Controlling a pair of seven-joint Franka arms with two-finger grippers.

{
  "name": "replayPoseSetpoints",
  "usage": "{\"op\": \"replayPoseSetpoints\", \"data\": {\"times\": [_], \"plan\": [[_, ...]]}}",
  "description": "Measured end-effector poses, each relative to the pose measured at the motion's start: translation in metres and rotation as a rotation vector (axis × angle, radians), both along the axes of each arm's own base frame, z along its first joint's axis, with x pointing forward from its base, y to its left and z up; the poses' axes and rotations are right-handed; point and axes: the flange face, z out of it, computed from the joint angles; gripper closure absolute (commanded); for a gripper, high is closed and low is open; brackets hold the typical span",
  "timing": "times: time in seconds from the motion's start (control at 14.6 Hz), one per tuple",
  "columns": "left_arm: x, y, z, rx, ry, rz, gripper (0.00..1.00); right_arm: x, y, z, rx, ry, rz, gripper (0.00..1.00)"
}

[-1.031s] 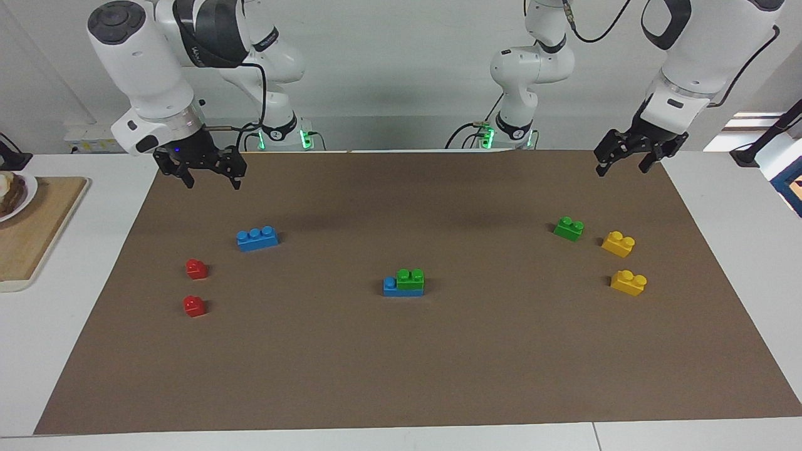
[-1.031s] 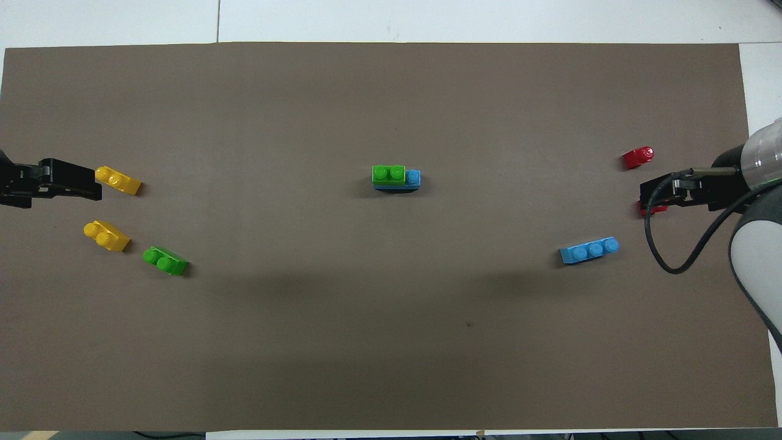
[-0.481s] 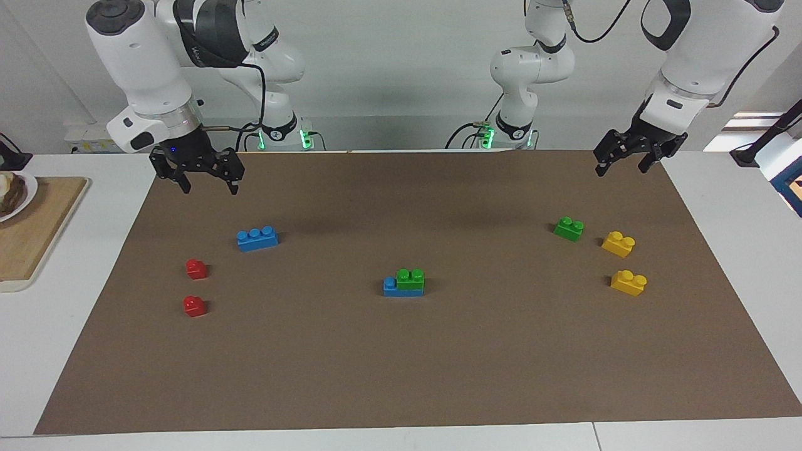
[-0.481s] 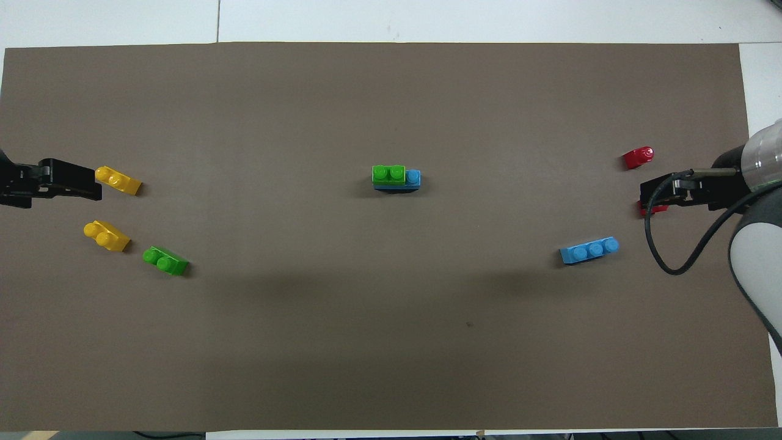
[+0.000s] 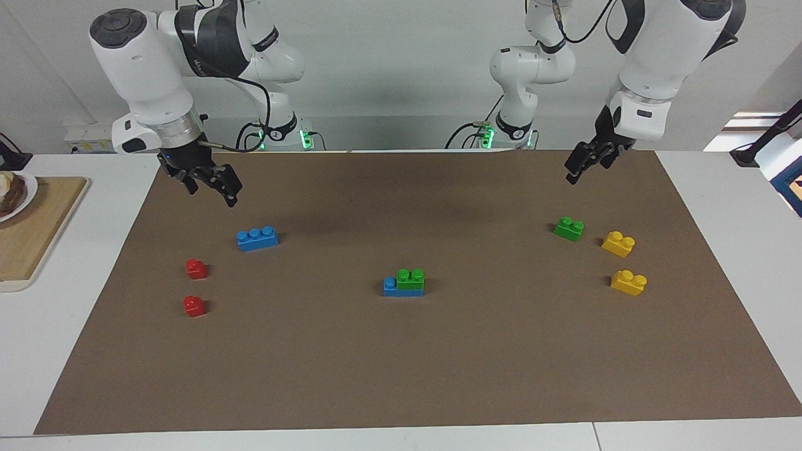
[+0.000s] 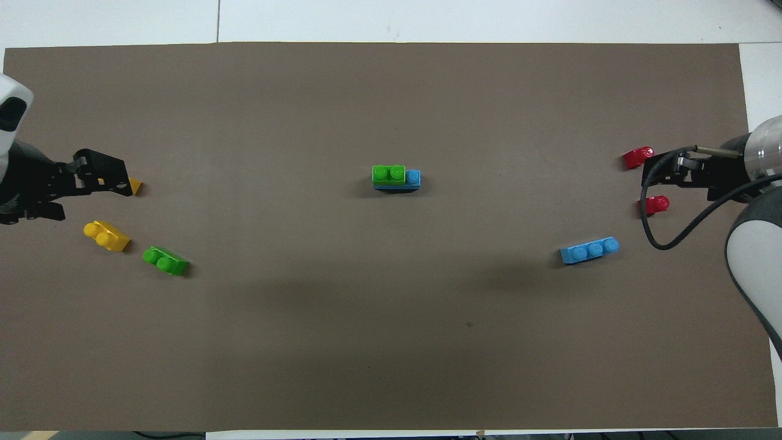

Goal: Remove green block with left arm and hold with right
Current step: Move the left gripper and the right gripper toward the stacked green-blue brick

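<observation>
Overhead view: left pincer hides yellow brick.

High facing view, steep overhead view, both covering the brown mat

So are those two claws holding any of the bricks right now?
No. The left gripper and right gripper both hang empty above the mat; the green block sits untouched on its blue brick.

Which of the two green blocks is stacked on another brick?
The green block at the mat's middle, seated on a blue brick. The other green block lies alone beside the yellow bricks.
</observation>
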Motion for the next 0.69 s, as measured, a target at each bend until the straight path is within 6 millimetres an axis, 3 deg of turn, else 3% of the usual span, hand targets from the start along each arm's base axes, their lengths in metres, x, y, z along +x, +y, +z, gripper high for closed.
{"op": "replayPoseSetpoints", "data": {"times": [0.21,0.34,0.55,0.69], "plan": [[-0.007,-0.06,-0.013,-0.026,-0.048,0.363,0.0,0.006,0.014,-0.019,0.105,0.063,-0.347,0.02],[-0.016,-0.098,-0.027,-0.051,-0.063,0.56,0.0,0.014,0.028,-0.04,0.17,0.116,-0.485,0.02],[-0.023,-0.135,-0.044,-0.075,-0.061,0.769,0.0,0.032,0.055,-0.078,0.295,0.19,-0.665,0.02],[-0.018,-0.157,-0.068,-0.076,-0.046,0.85,0.0,0.042,0.065,-0.095,0.361,0.229,-0.769,0.03]]}}
